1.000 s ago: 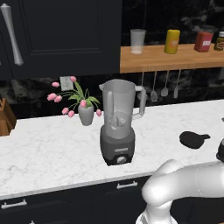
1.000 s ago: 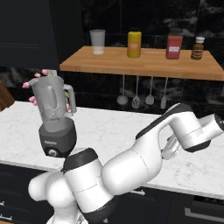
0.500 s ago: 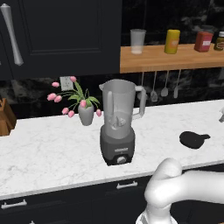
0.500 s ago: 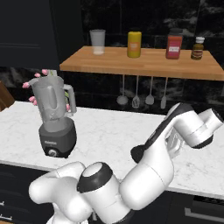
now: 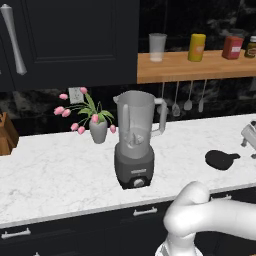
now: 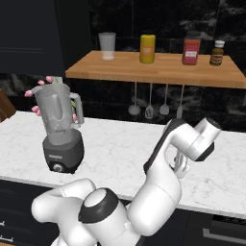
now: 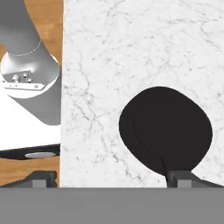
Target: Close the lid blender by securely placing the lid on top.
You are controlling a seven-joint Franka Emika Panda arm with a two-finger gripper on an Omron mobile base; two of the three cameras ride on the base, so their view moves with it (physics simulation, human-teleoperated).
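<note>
Since the earlier frames we see the gripper has come over toward the lid, now showing at the right edge of the left base view, while the blender (image 5: 135, 142) and the lid (image 5: 220, 159) lie where they were. We can read no writing anywhere: the jars on the wooden shelf (image 6: 158, 69) carry labels too small to make out, and the mark on the blender's front is a blur. We see the blender standing upright on the white marble bench (image 5: 55, 170), a dark grey base with a round front knob under a tall translucent grey jar with a side handle, its mouth uncovered. Well apart to its right, the lid rests flat on the bench, a matte black, round, slightly domed disc. In the hand view the pincer (image 7: 111, 178) hangs above the lid (image 7: 165, 129), its two dark fingertips spread wide with nothing between them; one fingertip (image 7: 186, 178) lines up with the disc's near rim, though we cannot tell if it touches. A vase of pink tulips (image 5: 96, 125) stands just left of the blender, and metal utensils (image 6: 149, 108) hang beneath the shelf.
</note>
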